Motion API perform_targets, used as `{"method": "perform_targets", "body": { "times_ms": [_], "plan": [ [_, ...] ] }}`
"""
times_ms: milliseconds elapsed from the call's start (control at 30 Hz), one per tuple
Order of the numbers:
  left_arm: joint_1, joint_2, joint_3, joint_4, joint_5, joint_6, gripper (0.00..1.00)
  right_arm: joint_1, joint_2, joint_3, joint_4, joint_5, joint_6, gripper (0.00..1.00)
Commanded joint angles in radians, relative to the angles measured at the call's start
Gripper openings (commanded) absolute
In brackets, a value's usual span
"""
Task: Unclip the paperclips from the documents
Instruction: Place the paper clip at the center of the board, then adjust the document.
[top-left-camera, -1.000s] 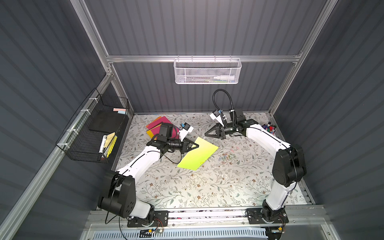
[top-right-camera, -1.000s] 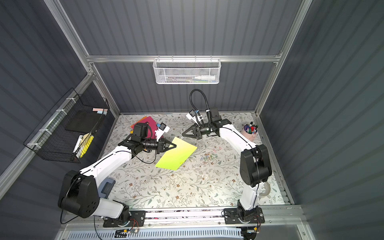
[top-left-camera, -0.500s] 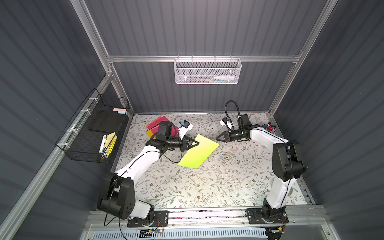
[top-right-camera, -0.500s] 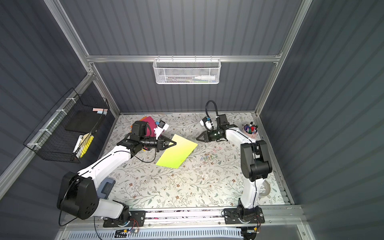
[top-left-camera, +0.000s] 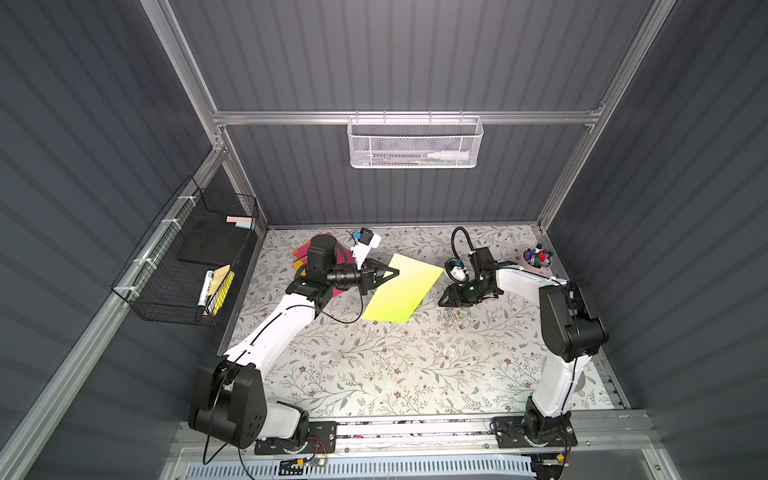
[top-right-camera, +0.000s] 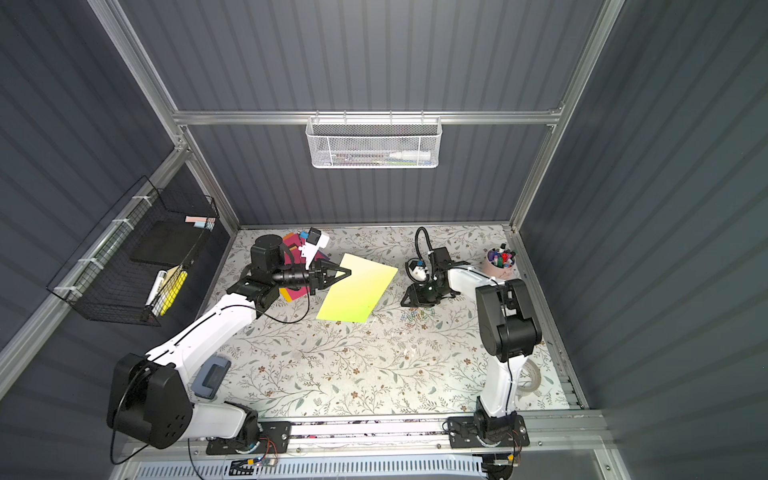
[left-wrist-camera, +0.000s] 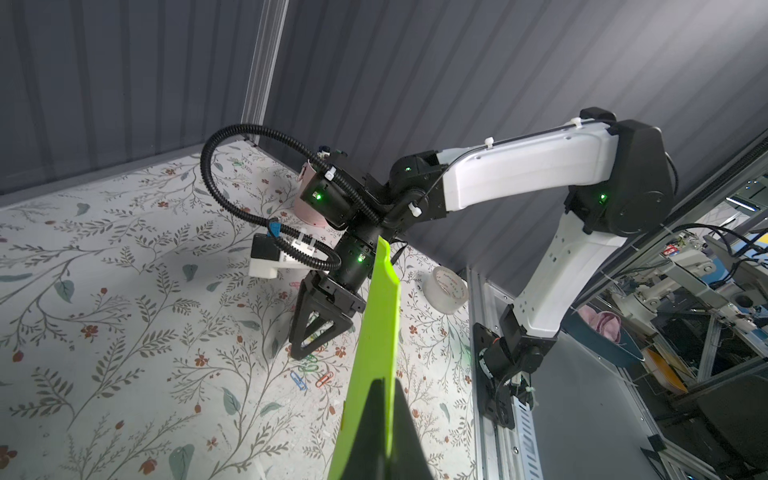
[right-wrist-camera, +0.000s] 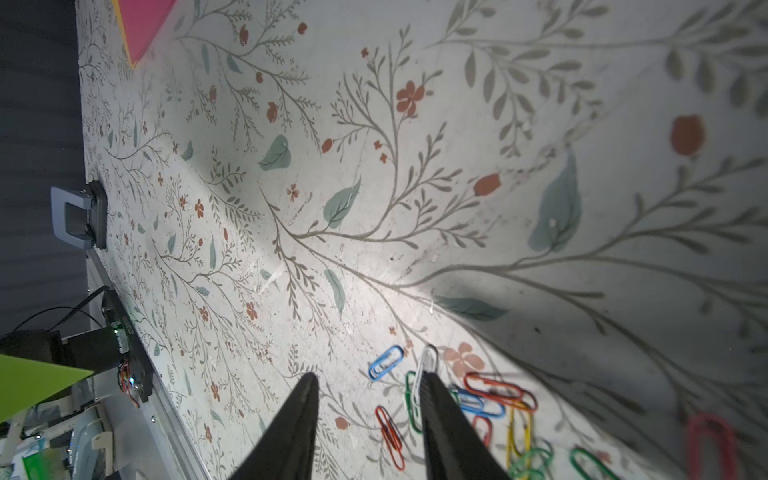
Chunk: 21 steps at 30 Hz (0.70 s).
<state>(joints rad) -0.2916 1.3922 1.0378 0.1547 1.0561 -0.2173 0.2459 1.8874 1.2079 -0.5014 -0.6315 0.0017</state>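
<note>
Floral tabletop (right-wrist-camera: 374, 208): paperclips (right-wrist-camera: 494, 390) beside right claw (right-wrist-camera: 370, 376)

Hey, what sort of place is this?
Likely a lab robot cell staged as an office desk: left arm and right arm bolted to a front rail, aluminium frame with grey panels, plus a marker cup and loose paperclips on the floral tabletop.

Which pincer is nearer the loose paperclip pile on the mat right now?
Right. The right pincer hangs just over the paperclip pile, jaws apart. The left pincer is farther off, shut on the lime green sheet.
</note>
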Motion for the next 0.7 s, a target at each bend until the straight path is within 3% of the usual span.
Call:
{"method": "perform_targets", "body": {
  "times_ms": [0,100,167,267,333,500,667],
  "plan": [
    [0.015,-0.024,-0.004,0.073,0.030,-0.042,0.00,0.001,-0.061,-0.025,0.017,-0.012,-0.015,0.45],
    [0.026,-0.028,-0.008,0.124,0.048,-0.081,0.00,0.001,-0.136,-0.099,0.159,-0.177,-0.025,0.45],
    [0.036,-0.029,-0.010,0.159,0.066,-0.110,0.00,0.002,-0.212,-0.204,0.374,-0.366,0.003,0.47],
    [0.051,-0.030,-0.007,0.205,0.090,-0.147,0.00,0.008,-0.287,-0.351,0.738,-0.550,0.113,0.54],
    [0.055,-0.029,-0.007,0.239,0.109,-0.175,0.00,0.020,-0.304,-0.394,0.872,-0.581,0.159,0.57],
    [0.057,-0.022,-0.005,0.256,0.138,-0.197,0.00,0.060,-0.291,-0.378,1.000,-0.554,0.217,0.60],
    [0.057,-0.021,-0.011,0.250,0.147,-0.200,0.00,0.064,-0.289,-0.374,1.259,-0.538,0.386,0.62]
  ]
}}
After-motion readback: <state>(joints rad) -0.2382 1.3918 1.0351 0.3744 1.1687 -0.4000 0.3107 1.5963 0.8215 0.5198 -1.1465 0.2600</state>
